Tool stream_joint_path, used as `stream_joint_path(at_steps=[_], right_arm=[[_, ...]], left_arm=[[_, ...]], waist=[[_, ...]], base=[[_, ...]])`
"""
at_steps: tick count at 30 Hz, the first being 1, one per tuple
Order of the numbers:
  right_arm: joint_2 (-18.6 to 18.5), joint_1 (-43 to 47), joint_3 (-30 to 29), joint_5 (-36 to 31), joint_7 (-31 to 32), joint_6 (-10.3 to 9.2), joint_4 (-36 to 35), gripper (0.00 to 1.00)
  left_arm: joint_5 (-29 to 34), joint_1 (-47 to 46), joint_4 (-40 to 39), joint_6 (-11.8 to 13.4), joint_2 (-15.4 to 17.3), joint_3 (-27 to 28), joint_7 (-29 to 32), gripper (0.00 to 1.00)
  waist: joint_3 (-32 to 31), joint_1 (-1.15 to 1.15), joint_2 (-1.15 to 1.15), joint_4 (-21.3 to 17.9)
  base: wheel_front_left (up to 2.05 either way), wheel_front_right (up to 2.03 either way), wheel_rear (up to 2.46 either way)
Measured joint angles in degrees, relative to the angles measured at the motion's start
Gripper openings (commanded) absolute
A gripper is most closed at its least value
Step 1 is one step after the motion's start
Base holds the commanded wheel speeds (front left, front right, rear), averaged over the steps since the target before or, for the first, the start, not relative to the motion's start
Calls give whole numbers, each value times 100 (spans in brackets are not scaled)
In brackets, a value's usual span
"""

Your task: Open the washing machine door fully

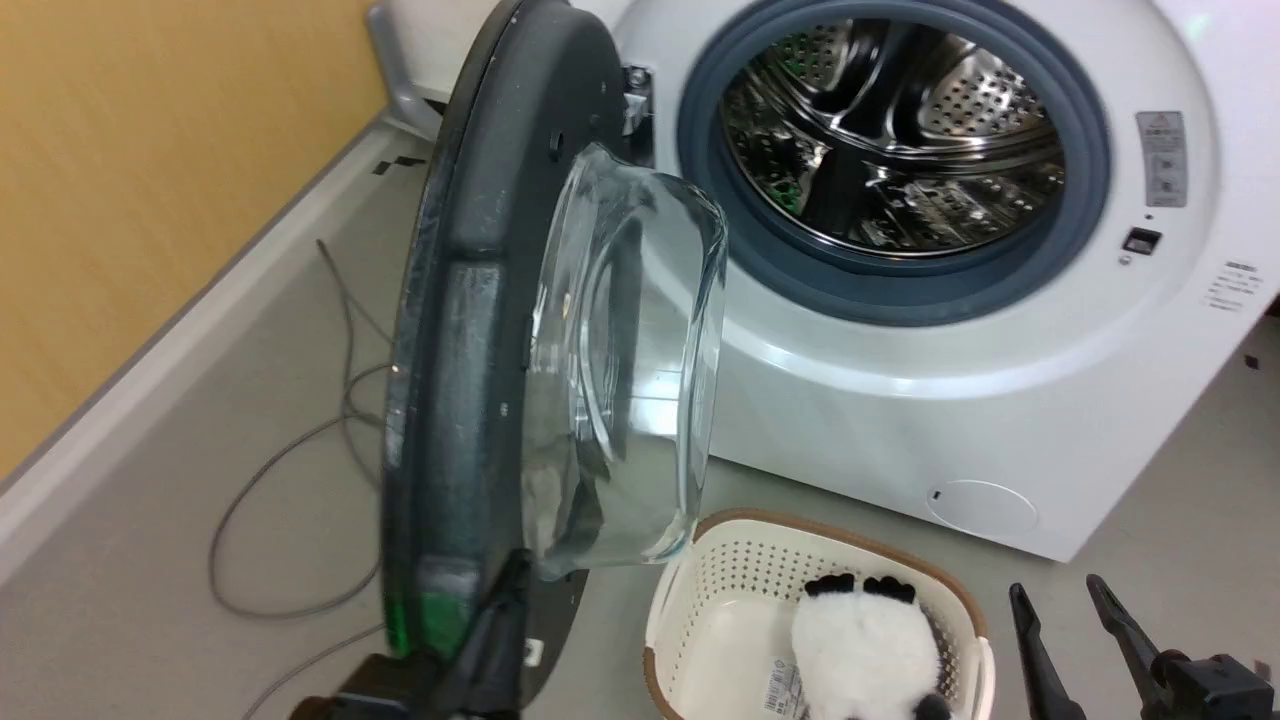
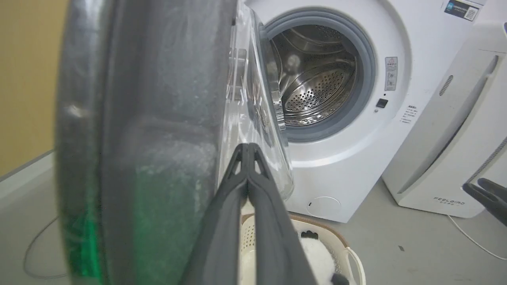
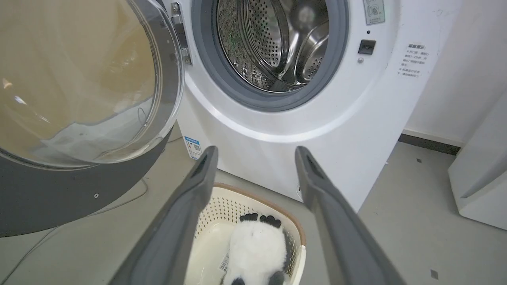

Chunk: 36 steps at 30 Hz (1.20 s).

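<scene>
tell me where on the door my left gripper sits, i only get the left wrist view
observer: in the head view the left gripper, shut, looks to rest against the door at its bottom inner rim, just under the glass bowl.
operator: and what's the right arm doing
observer: in the right wrist view the right gripper is open and empty, its fingers spread above the basket that holds a panda toy.

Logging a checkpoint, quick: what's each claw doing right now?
Left claw: closed, nothing between its fingers, beside the washing machine door.
Right claw: open, holding nothing.
</scene>
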Motion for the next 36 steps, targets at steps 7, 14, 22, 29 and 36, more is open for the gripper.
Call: stream_joint_path(at_steps=[7, 14, 22, 29, 36], right_arm=[[0, -1, 5, 3, 3, 0, -1, 100], [1, -3, 31, 7, 53, 0, -20, 100], [1, -3, 79, 51, 138, 0, -34, 100], [1, -48, 120, 52, 207, 0, -69, 100], [1, -75, 146, 53, 255, -1, -70, 100]], left_arm=[[-229, -2, 276, 108, 292, 628, -191, 0], [-566, -328, 1006, 116, 641, 1407, -515, 0], [-1020, -1001, 2276, -25, 989, 2278, -853, 0], [-1015, -1827, 3601, -301, 1452, 2754, -949, 0], [-656, -2161, 4212, -523, 1545, 3069, -950, 0]], waist=[[6, 0, 0, 125], [31, 0, 0, -1], [82, 0, 0, -225], [200, 1, 0, -394], [182, 1, 0, -497]], base=[[0, 0, 0], [0, 0, 0], [0, 0, 0], [0, 0, 0], [0, 0, 0]])
